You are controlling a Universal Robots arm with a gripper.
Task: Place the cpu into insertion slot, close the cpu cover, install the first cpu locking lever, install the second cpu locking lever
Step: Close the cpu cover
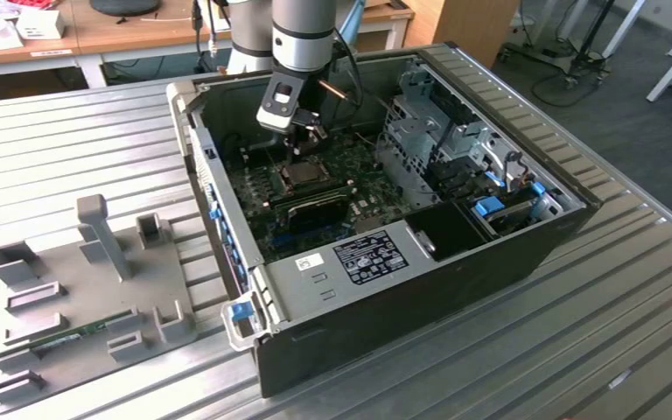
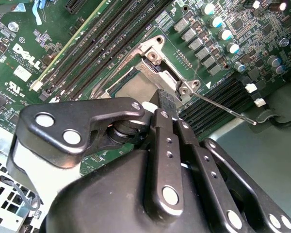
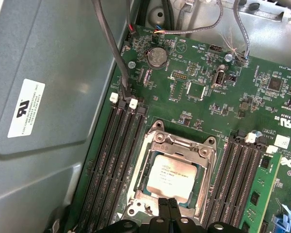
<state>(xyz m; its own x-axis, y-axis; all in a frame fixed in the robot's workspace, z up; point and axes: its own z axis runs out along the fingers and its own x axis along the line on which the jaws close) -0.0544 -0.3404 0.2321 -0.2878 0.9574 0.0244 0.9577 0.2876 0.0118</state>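
Chip (image 3: 171, 176) sits under its lowered metal cover (image 3: 180, 144) on the green board (image 3: 203, 97) — gripper (image 3: 168, 203), fingers pinched together, over the cover's edge.

Memory slots (image 3: 121, 160) flank cpu cover (image 3: 184, 144) both sides; grey cable (image 3: 118, 58) drops beside them; drive cage (image 1: 430, 131) close.

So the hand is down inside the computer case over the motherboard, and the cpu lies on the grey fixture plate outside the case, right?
One thing is wrong: the cpu is not on the grey fixture plate. The first wrist view shows it seated in the insertion slot, framed by the cpu cover. The hand is down inside the computer case, over the motherboard.
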